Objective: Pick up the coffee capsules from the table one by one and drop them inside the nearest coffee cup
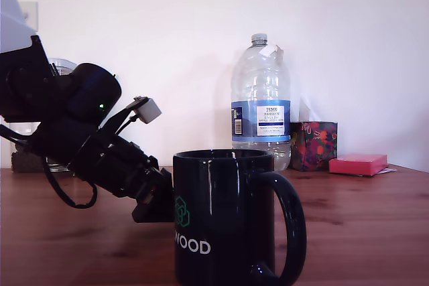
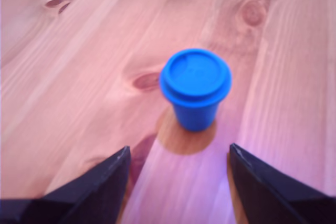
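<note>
Gripper spread wide, empty; blue capsule upright on table, wrist view only; mug blocks exterior.

The mug carries white lettering reading "WOOD" low on its side, with a green geometric logo just above it; the start of the word may be cut off by the mug's curve. The bottle has a blue and white label whose top line reads "TESCO", while the smaller print beneath and the barcode on the label's edge toward the exterior view's left are too small to read. Nothing in the wrist view bears readable text.
</note>
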`<state>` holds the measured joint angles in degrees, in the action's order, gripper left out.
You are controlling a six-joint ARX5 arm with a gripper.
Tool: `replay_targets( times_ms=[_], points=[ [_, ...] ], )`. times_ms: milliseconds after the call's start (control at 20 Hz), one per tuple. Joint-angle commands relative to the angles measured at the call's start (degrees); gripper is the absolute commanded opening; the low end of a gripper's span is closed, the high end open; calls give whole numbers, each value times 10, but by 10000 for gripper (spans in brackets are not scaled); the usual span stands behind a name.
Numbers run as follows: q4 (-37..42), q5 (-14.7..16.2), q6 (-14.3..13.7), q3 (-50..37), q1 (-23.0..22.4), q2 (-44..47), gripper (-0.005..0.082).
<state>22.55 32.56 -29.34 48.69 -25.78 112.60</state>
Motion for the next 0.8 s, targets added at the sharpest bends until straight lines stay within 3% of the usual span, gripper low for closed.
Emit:
replay_targets(
  times_ms=[0,450,750],
  points=[
    [-3,0,-7,3,-7,15,549],
    [-23,27,39,46,-20,18,549],
    [-52,32,45,78,-29,39,549]
  ],
)
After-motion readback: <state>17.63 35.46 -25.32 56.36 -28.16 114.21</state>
